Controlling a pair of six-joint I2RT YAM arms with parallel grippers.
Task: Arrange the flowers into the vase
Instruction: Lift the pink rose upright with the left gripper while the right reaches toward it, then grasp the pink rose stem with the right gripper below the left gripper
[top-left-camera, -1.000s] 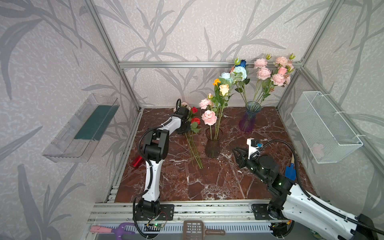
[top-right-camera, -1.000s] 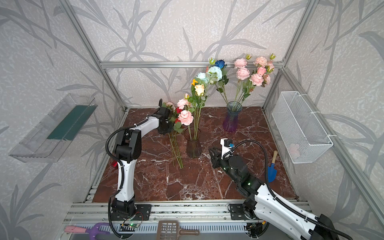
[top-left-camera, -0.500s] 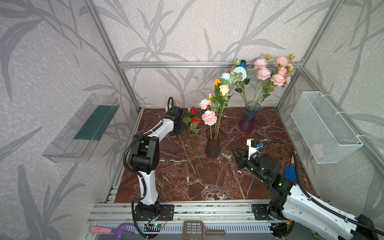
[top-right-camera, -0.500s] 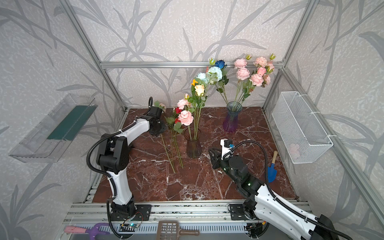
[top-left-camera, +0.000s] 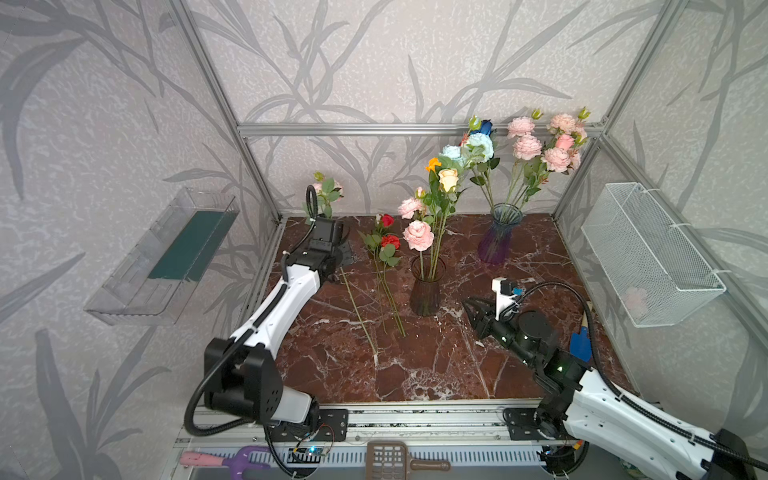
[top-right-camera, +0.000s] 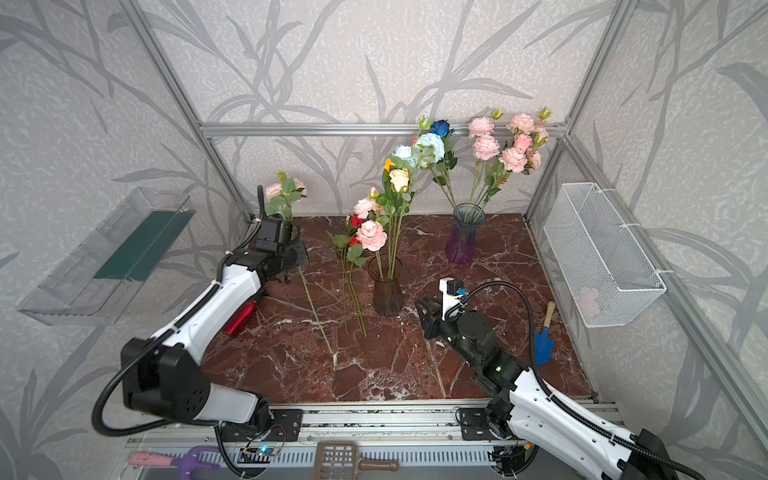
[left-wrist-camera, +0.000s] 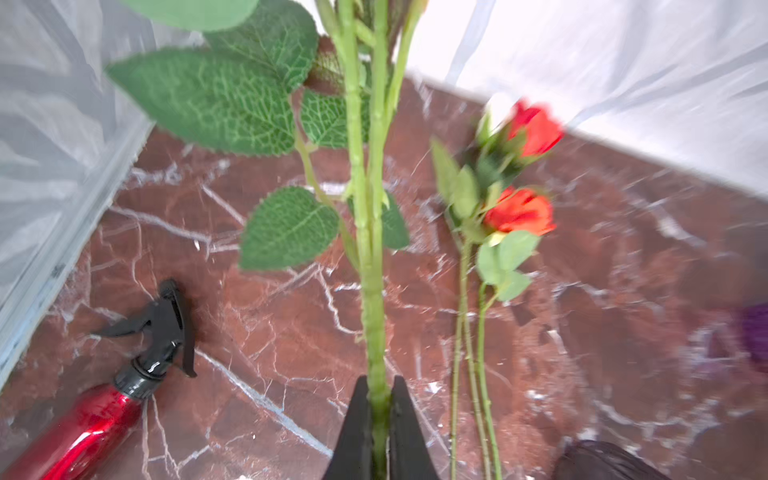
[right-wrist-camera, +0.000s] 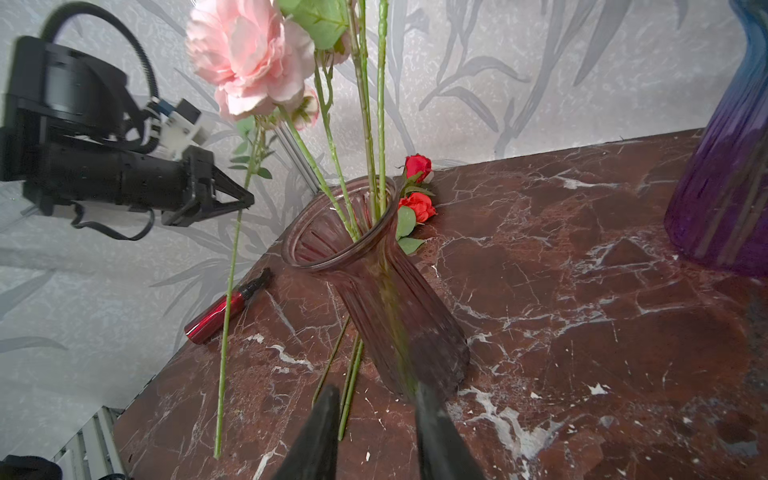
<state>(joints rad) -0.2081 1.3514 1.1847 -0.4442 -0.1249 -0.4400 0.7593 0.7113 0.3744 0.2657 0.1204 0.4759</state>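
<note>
Pale grey walls (top-left-camera: 374, 62) printed with darker leaf sprays close in on three sides — aluminium framing (top-left-camera: 415, 129) at the corners. The floor (top-left-camera: 415, 365) is red-brown marble veined white, evenly lit

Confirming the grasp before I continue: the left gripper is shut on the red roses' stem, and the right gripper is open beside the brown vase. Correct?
Not quite. The left gripper is shut on the pink flower's stem, not the red roses; the left wrist view shows those lying loose on the table beside it. The right gripper is indeed open beside the brown vase.
</note>
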